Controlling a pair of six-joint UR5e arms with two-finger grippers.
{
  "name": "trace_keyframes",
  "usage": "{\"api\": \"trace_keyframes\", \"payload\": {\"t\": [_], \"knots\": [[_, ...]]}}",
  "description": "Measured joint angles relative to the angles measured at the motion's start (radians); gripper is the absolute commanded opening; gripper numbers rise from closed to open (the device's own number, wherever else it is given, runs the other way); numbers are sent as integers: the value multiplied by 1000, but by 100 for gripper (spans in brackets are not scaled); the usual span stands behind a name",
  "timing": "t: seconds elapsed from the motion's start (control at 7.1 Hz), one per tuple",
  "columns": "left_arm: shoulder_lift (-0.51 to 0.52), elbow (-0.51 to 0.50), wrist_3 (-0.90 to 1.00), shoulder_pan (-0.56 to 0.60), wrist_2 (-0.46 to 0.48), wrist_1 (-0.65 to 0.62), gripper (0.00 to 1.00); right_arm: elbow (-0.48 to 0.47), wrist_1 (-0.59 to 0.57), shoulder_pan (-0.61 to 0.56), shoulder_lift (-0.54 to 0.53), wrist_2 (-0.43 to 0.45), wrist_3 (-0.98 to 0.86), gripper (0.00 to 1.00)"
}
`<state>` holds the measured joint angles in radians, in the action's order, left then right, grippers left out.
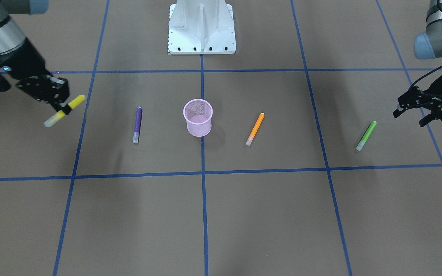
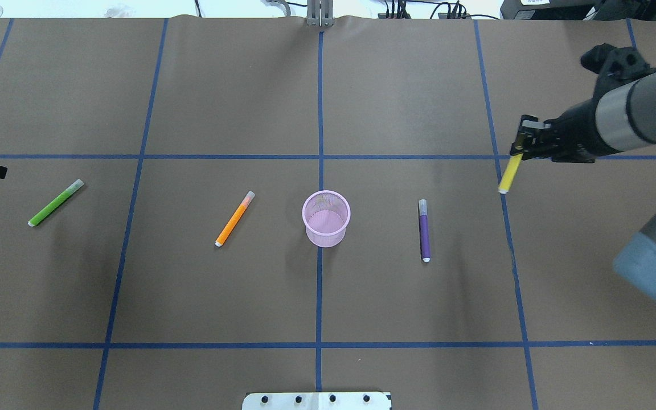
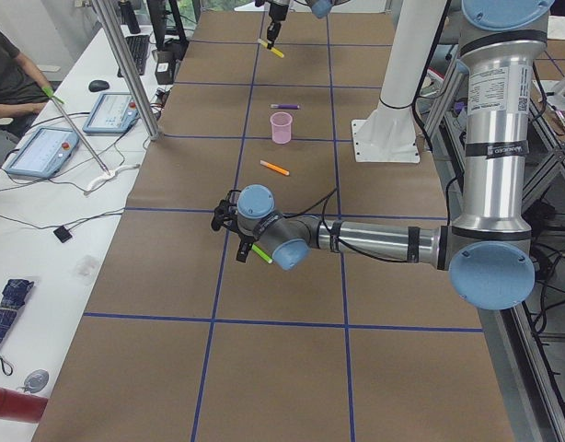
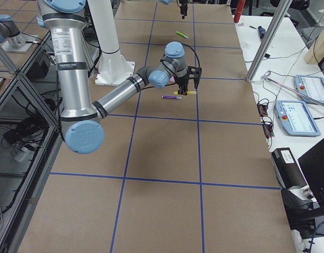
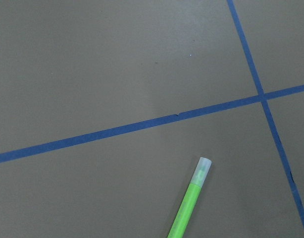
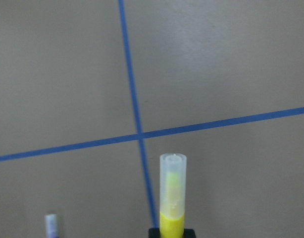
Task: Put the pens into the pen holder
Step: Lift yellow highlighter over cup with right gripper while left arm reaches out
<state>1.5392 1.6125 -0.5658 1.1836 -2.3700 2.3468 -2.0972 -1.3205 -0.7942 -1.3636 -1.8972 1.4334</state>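
The pink mesh pen holder (image 1: 198, 118) stands upright at the table's middle and also shows in the overhead view (image 2: 326, 219). My right gripper (image 1: 65, 109) is shut on the yellow pen (image 1: 76, 102) and holds it tilted above the table; the right wrist view shows its pale cap (image 6: 172, 186). The purple pen (image 2: 423, 230) lies between that gripper and the holder. The orange pen (image 2: 235, 219) lies on the holder's other side. The green pen (image 1: 366, 135) lies on the table near my left gripper (image 1: 411, 117), which is open, empty and a little above and beside it.
The white robot base (image 1: 202, 30) stands behind the holder. Blue tape lines (image 2: 319, 344) divide the brown table cover. A side bench with tablets (image 3: 43, 147), metal posts and a seated person lies beyond the table's far edge.
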Motion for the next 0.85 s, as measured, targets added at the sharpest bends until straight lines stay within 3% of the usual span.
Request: {"api": "trace_keyframes", "payload": {"t": [0.28,0.42,0.85], "knots": [[14,-3,-2,-3,1,-3,99,5,-11,255,127,365,190,0],[17,-4,-2,-4,2,-4,99,41,-37,330,197,489,253,0],[23,-4,-3,-7,3,-6,99,151,-158,407,371,643,385,0]]}}
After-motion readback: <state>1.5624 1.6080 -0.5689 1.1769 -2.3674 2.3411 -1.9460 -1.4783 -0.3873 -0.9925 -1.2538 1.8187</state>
